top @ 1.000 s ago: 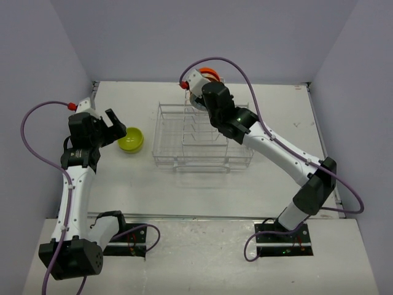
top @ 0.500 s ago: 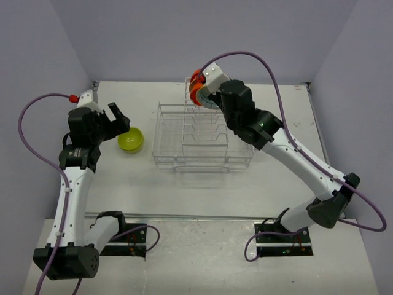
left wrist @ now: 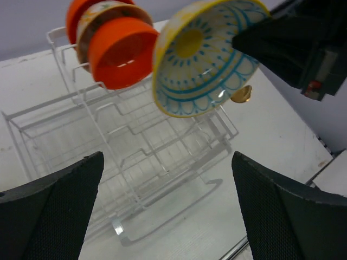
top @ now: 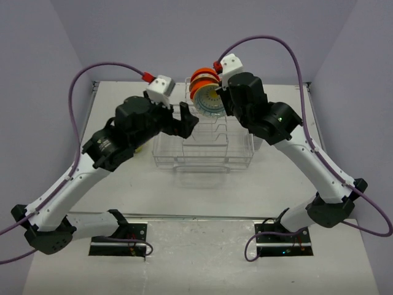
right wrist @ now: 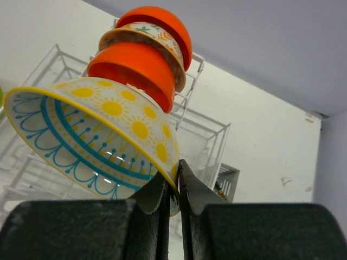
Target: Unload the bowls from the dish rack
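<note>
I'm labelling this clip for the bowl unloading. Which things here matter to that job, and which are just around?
Part of the job:
patterned bowl pinched by the right gripper; two orange bowls and a cream bowl standing in the dish rack; open left gripper.

Just there:
grey cup on the rack's side; table.

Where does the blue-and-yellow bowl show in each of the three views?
Top external: blue-and-yellow bowl upper centre, by the rack's far edge.
Left wrist: top centre, inside facing the camera.
Right wrist: left centre, rim pinched by the right end effector.
Landmark: orange bowls right beside it.
</note>
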You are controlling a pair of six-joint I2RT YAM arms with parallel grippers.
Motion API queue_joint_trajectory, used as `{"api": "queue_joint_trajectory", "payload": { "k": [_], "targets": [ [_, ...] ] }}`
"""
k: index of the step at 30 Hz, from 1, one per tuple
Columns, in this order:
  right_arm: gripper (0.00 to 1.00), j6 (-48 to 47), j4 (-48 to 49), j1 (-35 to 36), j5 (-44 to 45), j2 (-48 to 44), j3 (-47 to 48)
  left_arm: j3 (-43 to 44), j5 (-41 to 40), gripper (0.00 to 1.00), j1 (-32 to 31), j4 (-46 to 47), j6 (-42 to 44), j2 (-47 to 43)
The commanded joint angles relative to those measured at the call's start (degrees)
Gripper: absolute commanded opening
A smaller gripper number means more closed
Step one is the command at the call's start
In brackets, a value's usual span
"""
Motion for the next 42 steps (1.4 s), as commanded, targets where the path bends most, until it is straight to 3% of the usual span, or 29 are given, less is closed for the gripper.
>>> {"api": "queue_joint_trajectory", "payload": {
  "k": [1, 6, 8, 9, 10, 14, 18, 19, 23, 26, 27, 28, 29, 31, 33, 34, 36, 39, 40, 41, 42],
  "targets": [
    [0.00, 14.23, -8.98, -0.23, -3.93, -1.42, 3.04, 4.43, -15.67, 1.00, -9.77, -0.29, 4.38, 2.92],
    [0.00, 18.82, -9.96, -0.93, -14.48, -5.99, -2.66, 5.30, -20.16, 0.99, -14.43, 4.37, 9.21, 5.21],
    [0.00, 19.52, -9.52, -1.02, -17.82, -8.01, -3.90, 5.83, -21.66, 0.89, -15.23, 4.37, 10.27, 7.05],
    [0.00, 19.70, -8.82, -1.02, -18.62, -8.72, -5.21, 6.18, -21.57, 0.82, -15.49, 4.37, 10.54, 7.49],
    [0.00, 19.78, -8.64, -0.93, -19.24, -9.25, -5.57, 6.27, -21.40, 0.68, -15.58, 4.28, 10.63, 8.45],
    [0.00, 19.96, -8.37, -1.11, -21.44, -10.65, -6.10, 6.54, -20.44, 0.48, -15.76, 3.14, 10.63, 10.13],
    [0.00, 19.70, -7.68, -1.11, -23.54, -10.83, -5.75, 7.33, -18.68, 0.05, -15.67, 1.73, 10.54, 11.01],
    [0.00, 19.61, -7.50, -1.02, -24.16, -10.83, -5.58, 7.33, -18.59, 0.00, -15.67, 1.64, 10.54, 10.93],
    [0.00, 19.61, -6.44, -1.11, -27.24, -10.83, -4.96, 8.73, -20.77, 0.00, -15.76, -0.02, 10.89, 10.84],
    [0.04, 19.61, -4.87, -1.28, -27.16, -11.27, -5.48, 7.60, -28.66, 0.00, -15.67, -0.03, 8.09, 7.78],
    [0.09, 19.52, -4.60, -1.28, -27.24, -11.45, -5.75, 6.81, -28.69, 0.00, -15.67, 0.41, 7.04, 6.72],
    [0.23, 19.52, -4.25, -1.20, -27.33, -11.45, -5.84, 6.11, -31.82, 0.00, -15.67, 0.67, 5.81, 5.75],
    [0.66, 19.70, -3.90, -1.37, -26.72, -11.45, -5.93, 5.14, -33.60, 0.00, -15.58, 0.76, 3.27, 4.78],
    [0.83, 19.79, -3.80, -1.37, -25.67, -11.54, -6.10, 4.87, -40.68, 0.00, -15.41, -0.89, -0.60, 2.58],
    [0.86, 19.70, -3.72, -1.46, -24.26, -11.97, -6.54, 4.26, -46.67, 0.00, -13.92, -4.93, -7.89, 0.13],
    [0.87, 19.44, -3.80, -1.63, -24.00, -12.32, -6.72, 3.99, -46.97, 0.00, -12.17, -8.86, -11.31, -0.76],
    [0.88, 19.17, -3.63, -2.25, -22.50, -13.99, -7.33, -0.29, -42.70, 0.00, 2.00, -11.96, -19.66, -3.73],
    [0.89, 18.99, -3.10, -2.86, -22.59, -15.66, -8.74, -6.80, -33.91, 0.00, 17.58, -9.88, -20.66, -8.21],
    [0.89, 18.91, -2.84, -3.13, -22.76, -16.28, -9.18, -11.08, -24.83, 0.00, 29.82, -7.69, -20.14, -8.84],
    [0.89, 18.82, -2.58, -3.21, -23.11, -17.15, -10.05, -13.04, -19.26, 0.00, 36.64, -6.45, -19.96, -9.20],
    [0.89, 18.73, -2.57, -3.39, -23.20, -17.51, -10.49, -17.76, -8.50, 0.00, 43.33, -3.83, -19.87, -9.03]
  ]
}}
